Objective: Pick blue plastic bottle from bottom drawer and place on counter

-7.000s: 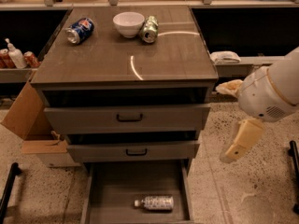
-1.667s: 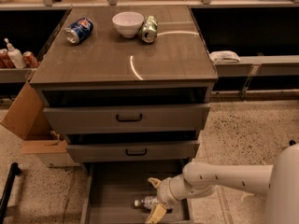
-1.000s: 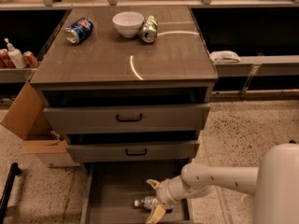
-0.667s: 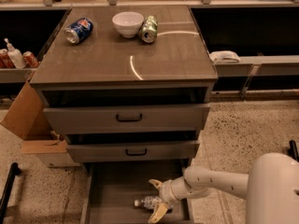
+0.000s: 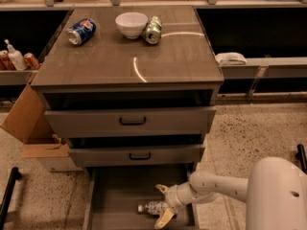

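Tabletop (image 5: pixel 158 66) unchanged: blue can (image 5: pixel 80 31), white bowl (image 5: pixel 131 24), green can (image 5: pixel 153 29) at the back. Bottom drawer (image 5: pixel 120 190) pulled open as before. End effector (image 5: pixel 159 205) low inside it, same place as 0.7 s ago, fingers (image 5: pixel 163 218) spread apart either side of blue plastic bottle (image 5: pixel 148 207), lying flat on drawer floor toward the front, not lifted.

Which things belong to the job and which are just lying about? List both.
Job: blue plastic bottle, lying in the bottom drawer; counter; pincer, open around the bottle.
Lying about: blue can, white bowl, green can on the counter; cardboard box beside the cabinet.
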### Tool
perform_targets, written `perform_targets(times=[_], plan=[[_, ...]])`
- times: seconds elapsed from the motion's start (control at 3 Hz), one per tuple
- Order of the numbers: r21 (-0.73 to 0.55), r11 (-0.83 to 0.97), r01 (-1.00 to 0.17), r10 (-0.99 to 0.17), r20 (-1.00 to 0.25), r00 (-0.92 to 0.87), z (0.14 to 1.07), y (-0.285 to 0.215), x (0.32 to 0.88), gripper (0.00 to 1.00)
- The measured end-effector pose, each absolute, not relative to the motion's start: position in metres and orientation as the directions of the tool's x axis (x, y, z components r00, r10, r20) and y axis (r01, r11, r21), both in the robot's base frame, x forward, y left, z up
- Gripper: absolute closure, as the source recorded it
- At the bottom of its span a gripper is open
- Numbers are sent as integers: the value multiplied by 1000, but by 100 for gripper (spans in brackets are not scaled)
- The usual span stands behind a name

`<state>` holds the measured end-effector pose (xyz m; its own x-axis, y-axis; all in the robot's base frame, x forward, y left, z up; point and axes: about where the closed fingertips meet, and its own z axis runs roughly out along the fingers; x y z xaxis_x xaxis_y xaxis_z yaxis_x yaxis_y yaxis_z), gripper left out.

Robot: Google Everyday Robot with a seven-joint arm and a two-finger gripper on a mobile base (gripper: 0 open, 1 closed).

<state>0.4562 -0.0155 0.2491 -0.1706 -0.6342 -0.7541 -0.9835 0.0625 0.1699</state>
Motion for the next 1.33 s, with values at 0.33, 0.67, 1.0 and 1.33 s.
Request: perform_targets(times=[0.33,0.67,1.0,1.33], plan=[[170,75,-983,-640,-748,-178,229,-26,466,0],[152,72,-986,-661,-733,-161,211,-37,477,0],[137,53,-989,-673,-727,-137,197,-46,488,0],[120,22,-993,-705,-702,-100,176,-53,500,0]])
